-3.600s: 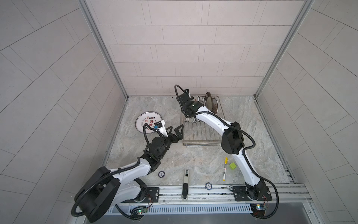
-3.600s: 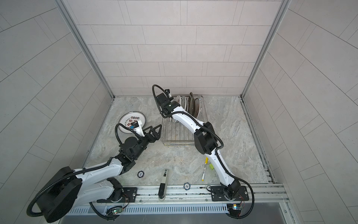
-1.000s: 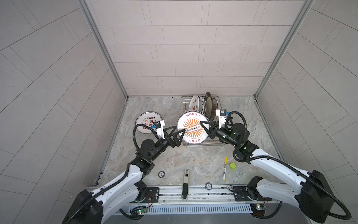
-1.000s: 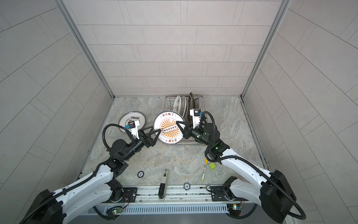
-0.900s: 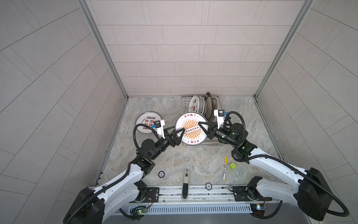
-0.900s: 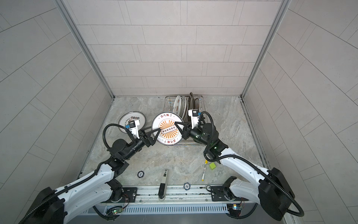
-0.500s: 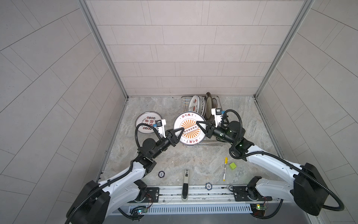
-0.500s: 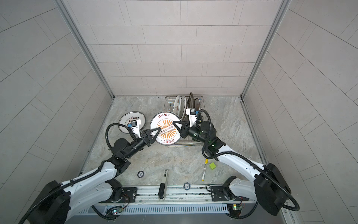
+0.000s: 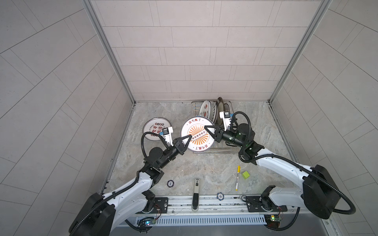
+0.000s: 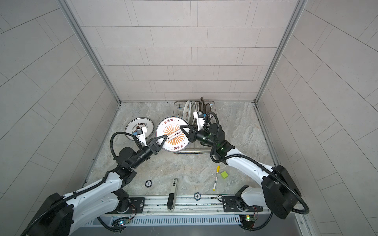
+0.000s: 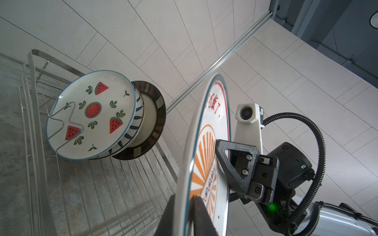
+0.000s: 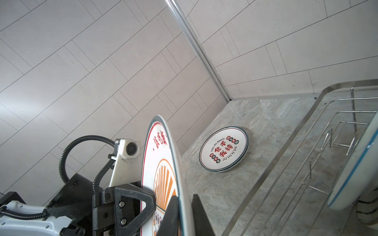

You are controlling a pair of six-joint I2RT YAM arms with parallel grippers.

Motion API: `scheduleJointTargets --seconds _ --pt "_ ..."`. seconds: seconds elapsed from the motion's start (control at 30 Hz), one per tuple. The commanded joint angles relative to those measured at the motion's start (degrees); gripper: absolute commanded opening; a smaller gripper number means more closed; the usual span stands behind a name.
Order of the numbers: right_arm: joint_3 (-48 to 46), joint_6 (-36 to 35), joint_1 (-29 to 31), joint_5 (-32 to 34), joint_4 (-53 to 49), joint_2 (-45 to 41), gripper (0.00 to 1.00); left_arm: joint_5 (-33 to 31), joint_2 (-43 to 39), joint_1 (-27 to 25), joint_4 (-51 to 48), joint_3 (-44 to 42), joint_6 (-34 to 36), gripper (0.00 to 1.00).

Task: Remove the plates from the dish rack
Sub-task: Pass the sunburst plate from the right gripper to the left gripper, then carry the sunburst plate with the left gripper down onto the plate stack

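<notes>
The sunburst plate (image 9: 197, 134) is hanging in the air with its face turned upward, over the near left corner of the dish rack (image 9: 213, 150); it is not standing among the prongs. Two hands are sharing it. The left hand (image 9: 188, 139) is pinching its left rim, with fingers pressed onto both faces in the left wrist view. A second ago that hand was waiting spread wide just beside the rim, so the clamp is brand new. The right hand (image 9: 207, 129) is gripping the opposite rim, its fingers straddling the edge in the right wrist view (whether it is already easing off is too fine to tell). Over that same second the plate has also been drifting leftward, away from the rack.

By my reading a hand-over is taking place: the right arm is giving the plate up and the left arm is taking charge of it. The right hand will be needing to let go before the left one swings away.

Farther out, a watermelon plate (image 11: 90, 114), a navy-striped plate (image 11: 139, 108) and a dark-rimmed plate (image 11: 159, 114) are leaning at the rack's far end, so the unloading is far from finishing. On the bench (image 9: 204, 167) to the left, the red-character plate (image 9: 152, 127) is lying flat, seemingly on top of another, and is looking like the probable landing spot.
</notes>
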Motion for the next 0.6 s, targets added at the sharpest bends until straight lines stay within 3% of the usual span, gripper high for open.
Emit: scheduleJointTargets --seconds 0.0,0.1,0.2,0.37,0.43,0.5,0.57 --pt "1.49 -3.92 1.33 4.95 -3.11 0.72 0.18 1.51 -0.18 -1.08 3.49 -0.10 0.96 0.04" --pt "1.36 -4.82 1.47 5.28 -3.84 0.68 0.28 0.52 -0.18 -0.95 4.29 -0.21 0.29 0.02" --pt "1.56 -5.36 1.80 5.70 -4.45 0.92 0.48 -0.50 -0.18 -0.99 5.13 -0.54 -0.33 0.02" --pt "0.99 -5.16 1.91 6.31 -4.10 1.06 0.60 -1.73 0.25 -0.47 5.37 -0.73 -1.57 0.02" --pt "0.34 -4.77 1.91 7.58 -3.57 0.63 0.69 -2.04 0.35 -0.27 6.38 -1.20 -1.96 0.02" --pt "-1.13 -4.24 2.04 10.51 -2.59 -0.46 0.85 -2.83 -0.02 0.14 6.00 -1.43 -2.17 0.02" --pt "-2.83 -4.27 2.17 14.24 -1.94 -1.96 0.87 -3.99 -0.74 0.82 4.37 -1.37 -2.33 0.02"
